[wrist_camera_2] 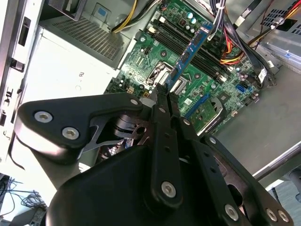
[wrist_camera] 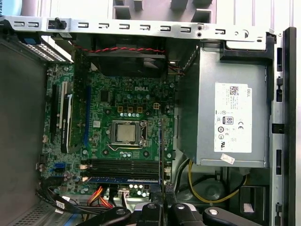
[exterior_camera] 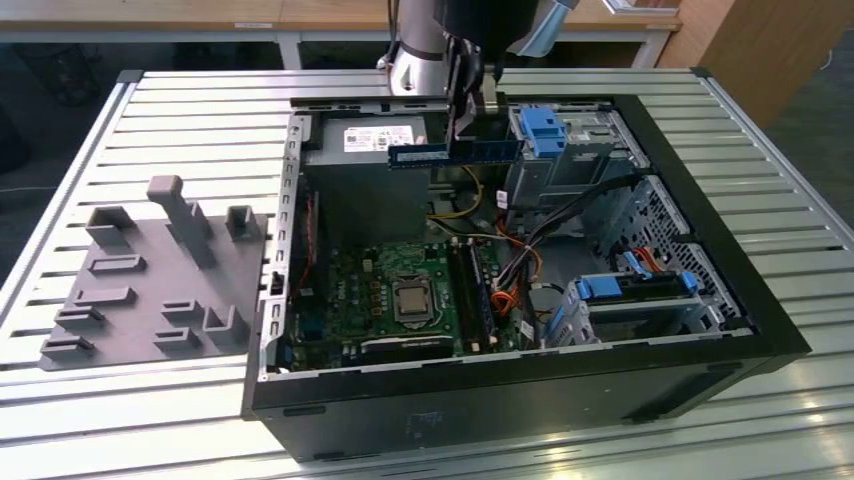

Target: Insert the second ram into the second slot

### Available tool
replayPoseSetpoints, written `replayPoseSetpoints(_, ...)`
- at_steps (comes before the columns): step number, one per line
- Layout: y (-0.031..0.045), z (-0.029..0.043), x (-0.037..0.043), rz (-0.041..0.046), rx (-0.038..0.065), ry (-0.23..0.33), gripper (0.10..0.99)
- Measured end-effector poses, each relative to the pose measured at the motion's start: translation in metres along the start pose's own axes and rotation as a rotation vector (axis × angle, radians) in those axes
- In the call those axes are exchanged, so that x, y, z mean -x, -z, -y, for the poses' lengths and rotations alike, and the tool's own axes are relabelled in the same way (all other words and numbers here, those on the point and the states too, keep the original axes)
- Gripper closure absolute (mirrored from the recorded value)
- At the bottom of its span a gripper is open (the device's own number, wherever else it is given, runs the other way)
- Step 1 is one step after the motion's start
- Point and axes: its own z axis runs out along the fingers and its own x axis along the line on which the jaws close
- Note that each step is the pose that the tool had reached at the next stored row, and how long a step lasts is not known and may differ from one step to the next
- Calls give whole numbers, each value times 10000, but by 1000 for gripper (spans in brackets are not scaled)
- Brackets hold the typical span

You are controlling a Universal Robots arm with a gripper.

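1. Gripper state. The second ram (exterior_camera: 420,155) is being clamped between the fingers of the gripper (exterior_camera: 470,135), which are clenched on its two flat faces. In the second wrist view the gripper (wrist_camera_2: 163,89) is being seen from behind. The blue stick (wrist_camera_2: 190,49) is being carried out past the fingertips, with its dark chips facing the camera.

2. Position of the part. In the exterior view the stick is being held in the air above the open computer case (exterior_camera: 534,400). Its long edge is being kept level, running from the exterior view's left to the exterior view's right. It is being held over the end of the power supply (exterior_camera: 367,140), just beside a blue drive-bay clip (exterior_camera: 541,128). It is being kept well apart from the motherboard (exterior_camera: 387,300) on the case floor.

3. Target area. In the first wrist view the stick (wrist_camera: 160,146) is being seen edge-on as a thin blue line rising from the gripper (wrist_camera: 163,190). It is being held crosswise to the dark memory slots (wrist_camera: 122,165), not seated in any of them. Another blue module (wrist_camera: 124,179) is being held by the slot next to those dark slots. The processor socket (wrist_camera: 126,133) is being shown near the middle of the board, and the power supply (wrist_camera: 230,117) beside it.

4. Surroundings. The case is being supported on a slatted metal table (exterior_camera: 200,110), with a grey fixture plate (exterior_camera: 147,280) lying at the exterior view's left.
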Motion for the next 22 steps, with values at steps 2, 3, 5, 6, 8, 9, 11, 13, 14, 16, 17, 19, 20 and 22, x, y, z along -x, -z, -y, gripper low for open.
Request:
replayPoseSetpoints(2, 0, 0, -6, -1, 0, 0, 945)
replayPoseSetpoints(3, 1, 0, -9, -1, 0, 0, 945)
replayPoseSetpoints(5, 0, 0, -14, 0, 0, 0, 945)
replayPoseSetpoints(6, 0, 0, -16, -1, 0, 0, 945)
replayPoseSetpoints(8, 0, -1, -20, -1, 0, 0, 945)
replayPoseSetpoints(9, 1, -1, -23, -2, 1, 0, 945)
replayPoseSetpoints(11, 1, -1, -29, -4, 0, 0, 945)
replayPoseSetpoints(13, 1, -1, -35, -5, 0, 0, 945)
replayPoseSetpoints(14, 1, -1, -38, -6, 1, -1, 945)
replayPoseSetpoints(16, 1, -1, -45, -6, 0, 0, 945)
replayPoseSetpoints(17, 1, -1, -48, -7, 0, 0, 945)
replayPoseSetpoints(19, 1, -1, -55, -9, 0, -1, 945)
replayPoseSetpoints(20, 1, -2, -58, -10, 0, -1, 945)
replayPoseSetpoints(22, 1, -1, -61, -14, 0, -1, 945)
